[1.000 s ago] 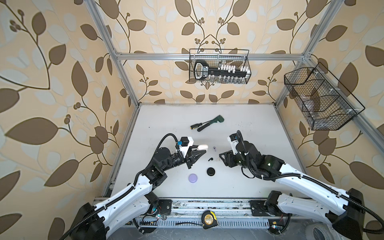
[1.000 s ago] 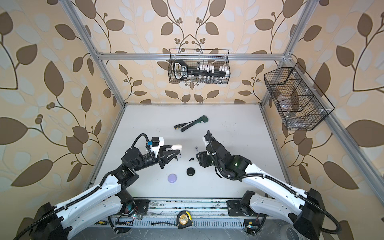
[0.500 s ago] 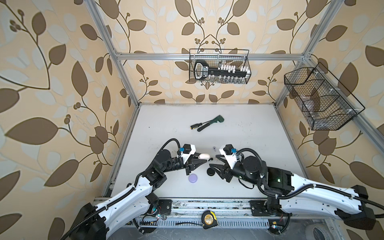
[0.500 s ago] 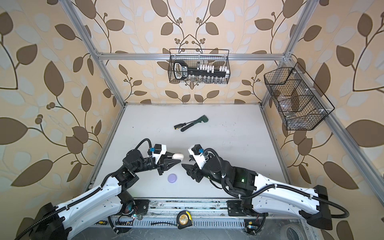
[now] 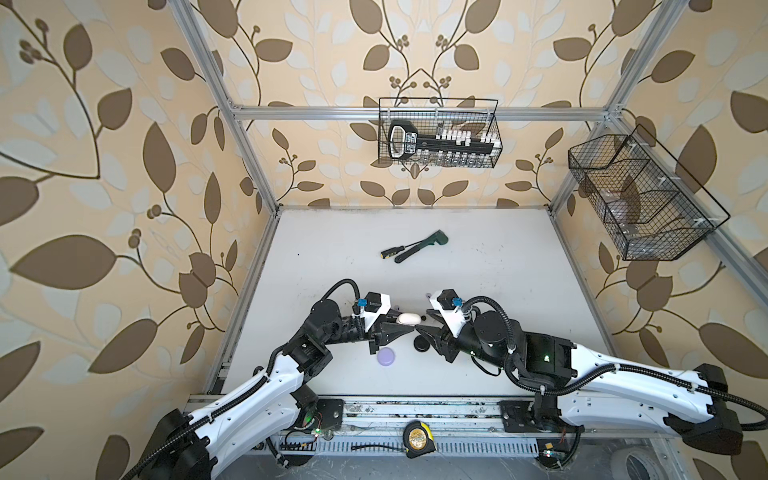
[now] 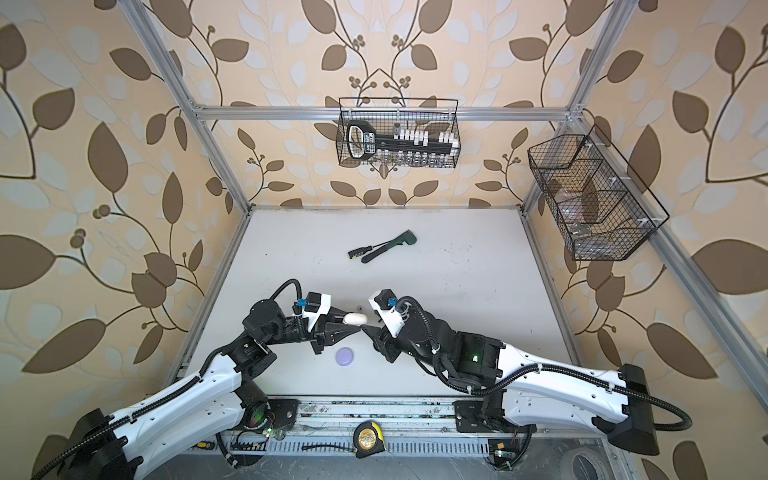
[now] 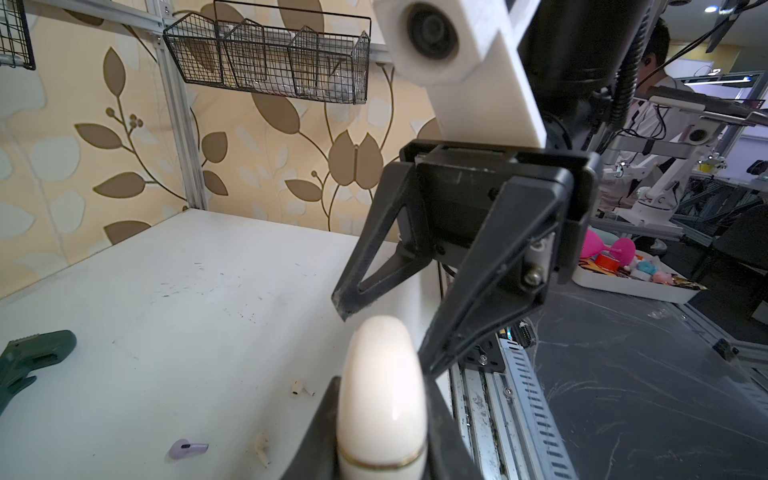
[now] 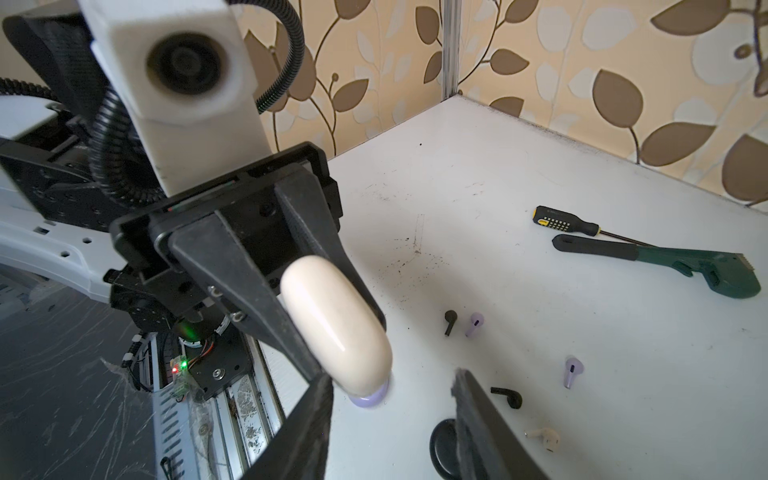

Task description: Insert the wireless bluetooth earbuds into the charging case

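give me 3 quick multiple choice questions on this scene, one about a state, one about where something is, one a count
1. The right gripper has its jaws:
A shut, empty
B apart, gripping nothing
C shut on a pen

2. The cream case is:
A held by the left gripper
B held by the right gripper
C lying loose, ungripped

3. How many lilac earbuds show in the right wrist view?
A none
B five
C two

Key:
1 B: the right wrist view shows a wide gap between its fingers, with neither pressing on anything.
2 A: the left gripper's two fingers clamp the case's sides in both wrist views.
3 C: two small lilac stemmed buds lie apart on the white surface.
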Robot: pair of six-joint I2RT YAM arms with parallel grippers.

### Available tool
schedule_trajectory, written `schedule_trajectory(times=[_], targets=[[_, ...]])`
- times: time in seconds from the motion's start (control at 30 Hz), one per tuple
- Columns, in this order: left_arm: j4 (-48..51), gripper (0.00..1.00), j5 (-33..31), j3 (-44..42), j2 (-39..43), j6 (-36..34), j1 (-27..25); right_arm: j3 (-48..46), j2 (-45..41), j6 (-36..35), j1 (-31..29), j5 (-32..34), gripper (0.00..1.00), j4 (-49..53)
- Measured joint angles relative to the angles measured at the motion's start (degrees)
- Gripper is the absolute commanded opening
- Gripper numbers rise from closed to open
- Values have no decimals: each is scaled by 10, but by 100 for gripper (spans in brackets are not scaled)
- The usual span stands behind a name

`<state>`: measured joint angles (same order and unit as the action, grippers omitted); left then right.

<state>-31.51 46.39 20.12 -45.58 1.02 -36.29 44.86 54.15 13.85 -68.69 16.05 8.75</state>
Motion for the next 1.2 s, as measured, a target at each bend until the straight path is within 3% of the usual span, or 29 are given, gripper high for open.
schedule_trajectory(times=[0.43, 0.8, 1.2], targets=[[10, 0, 26, 0, -11, -13, 2, 6, 2, 7, 12, 11, 37, -3], [5, 0, 30, 0, -12, -7, 0, 12, 18, 25, 21, 18, 38, -8], [-67, 0, -4, 0, -32, 57, -1, 62, 24, 78, 25, 42, 45, 16]])
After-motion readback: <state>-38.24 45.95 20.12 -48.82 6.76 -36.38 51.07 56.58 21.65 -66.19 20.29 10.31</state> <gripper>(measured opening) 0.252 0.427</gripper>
